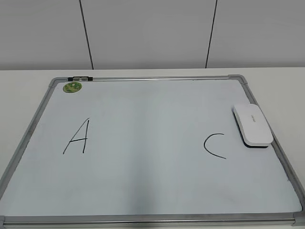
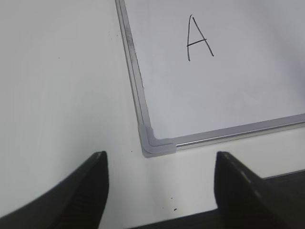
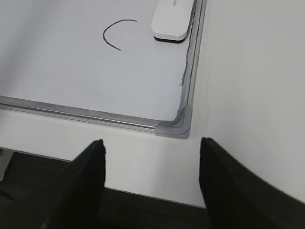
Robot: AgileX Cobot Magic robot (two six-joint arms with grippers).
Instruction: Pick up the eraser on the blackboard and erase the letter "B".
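Observation:
The blackboard (image 1: 152, 191) is a white board with a silver frame lying flat on the table. The white eraser (image 1: 252, 124) lies on the board at its right edge, next to the letter "C" (image 1: 214, 145); it also shows in the right wrist view (image 3: 173, 20). The letter "A" (image 1: 78, 137) is at the left. No letter "B" shows; the board's middle is blank. My left gripper (image 2: 161, 164) is open and empty over the table by the board's near left corner. My right gripper (image 3: 151, 152) is open and empty by the near right corner. Neither gripper shows in the exterior view.
A small green round magnet (image 1: 73, 87) sits at the board's far left corner, beside a black clip (image 1: 80, 78) on the frame. White table (image 1: 271, 76) surrounds the board. A dark table edge shows under both grippers. A panelled wall stands behind.

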